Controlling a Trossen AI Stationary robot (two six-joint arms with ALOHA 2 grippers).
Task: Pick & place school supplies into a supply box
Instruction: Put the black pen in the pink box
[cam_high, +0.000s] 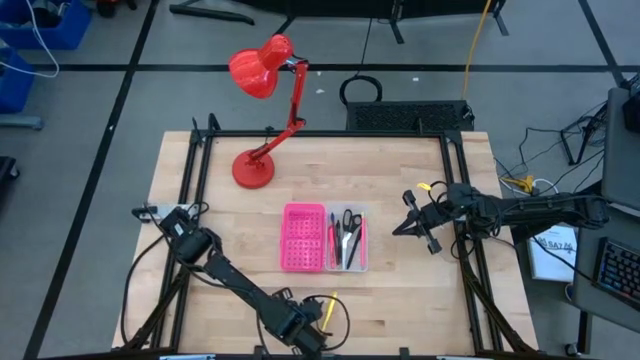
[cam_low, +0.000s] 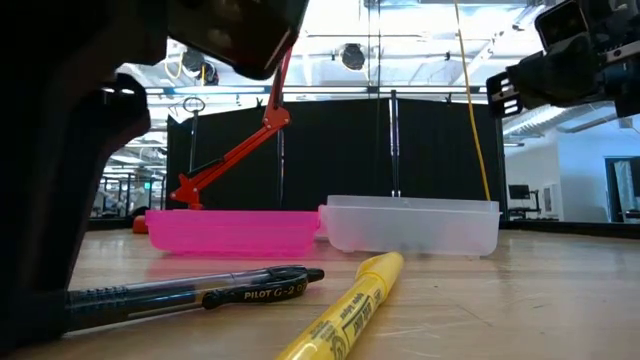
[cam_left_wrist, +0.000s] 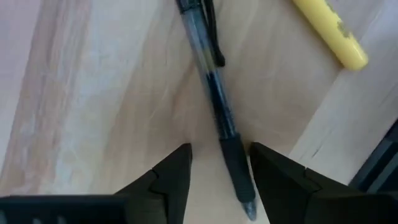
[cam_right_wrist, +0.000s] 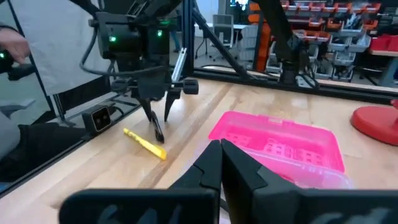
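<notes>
So the left gripper (cam_left_wrist: 219, 167) is down at the near edge of the light wooden bench (cam_high: 400, 180), with its jaws spread fairly wide on either side of a black-and-clear Pilot G-2 pen (cam_left_wrist: 214, 99). The fingers (cam_left_wrist: 171, 174) straddle the rubber grip end of the pen. From the wrist view there's a sliver of bench showing between each finger and the pen, so it doesn't look clamped, though I wouldn't swear to it since the tips sit right at the frame edge. The pen lies flat on the bench.

Just beside it is a yellow highlighter marker (cam_low: 345, 310), also flat on the bench, at an angle to the pen with its far end close to the pen's clicker end. Both are well apart from the box, on the near side of it.

The supply box, a bright pink perforated half (cam_high: 303, 237) joined to a clear plastic tray (cam_high: 347, 240), sits open in the middle of the bench. The clear tray already has small dark-handled scissors (cam_high: 348, 222) plus a few thin pens in it, pink and red ones as far as I can make out.

The right gripper (cam_high: 410, 218) hangs above the bench to the right of the box, jaws pinched together with nothing between them.

A red desk lamp (cam_high: 262, 110) stands at the far left corner.
</notes>
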